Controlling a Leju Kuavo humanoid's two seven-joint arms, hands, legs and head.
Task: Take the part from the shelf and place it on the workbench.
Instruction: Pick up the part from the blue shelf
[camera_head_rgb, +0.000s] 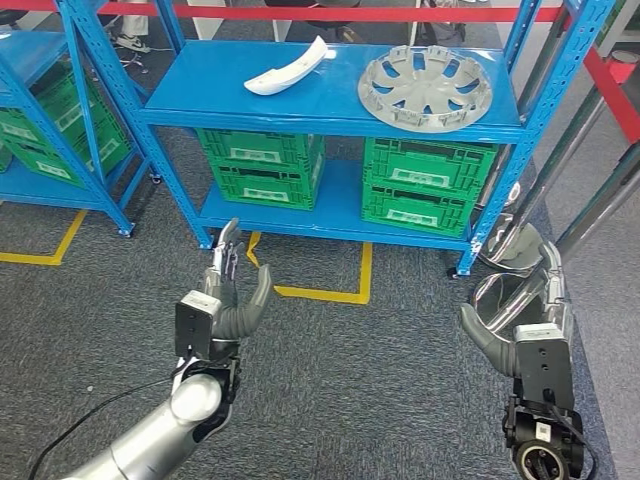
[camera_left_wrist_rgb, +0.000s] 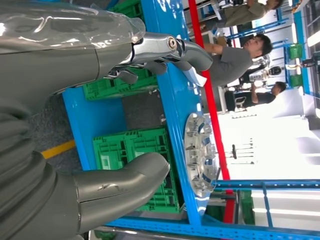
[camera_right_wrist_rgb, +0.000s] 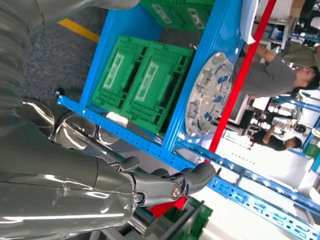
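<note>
Nothing picked yet: grey spoked plastic wheel cover lies on blue steel shelf; left hand and right hand spread, empty, well short of the shelf.

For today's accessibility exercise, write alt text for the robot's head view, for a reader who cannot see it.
A blue shelf holds a white curved part and a silver wheel cover, with green crates on the level below. In front, above grey carpet, the robot's left hand and right hand are raised, holding nothing.
</note>
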